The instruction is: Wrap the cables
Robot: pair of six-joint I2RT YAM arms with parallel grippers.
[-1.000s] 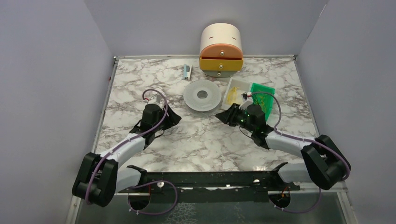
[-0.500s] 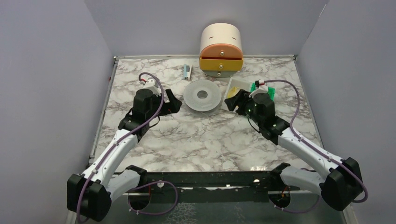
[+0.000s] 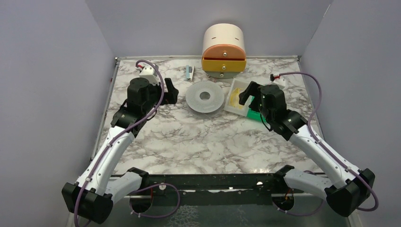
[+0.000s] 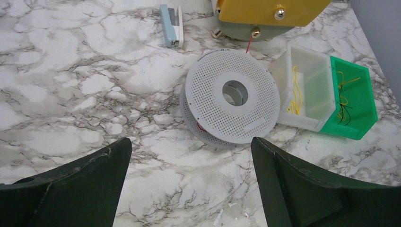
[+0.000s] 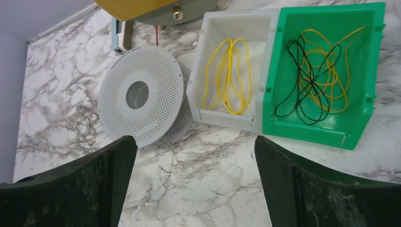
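From above, the left gripper [image 3: 170, 92] and right gripper [image 3: 246, 93] flank the perforated spool [image 3: 204, 97], probably to work it from both sides; in the left wrist view the jaws are spread and the red cable [image 4: 248, 44] runs straight from the spool's far rim to the drawer unit [image 4: 269, 12]; in the right wrist view the jaws are likewise spread, and the cable's length points away from the arms.

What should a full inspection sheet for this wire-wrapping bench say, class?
Surface: marble table, flat, no spills seen.
Job's things: short red wire shows below the drawer box, by the flat white spool.
Clutter: white bin holds yellow wires; green bin holds black and yellow wires; small blue item near the box.
Grippers: left gripper and right gripper open, empty.
Cables: purple arm cords loop above the table.
Surroundings: plain grey walls; nothing else seen.
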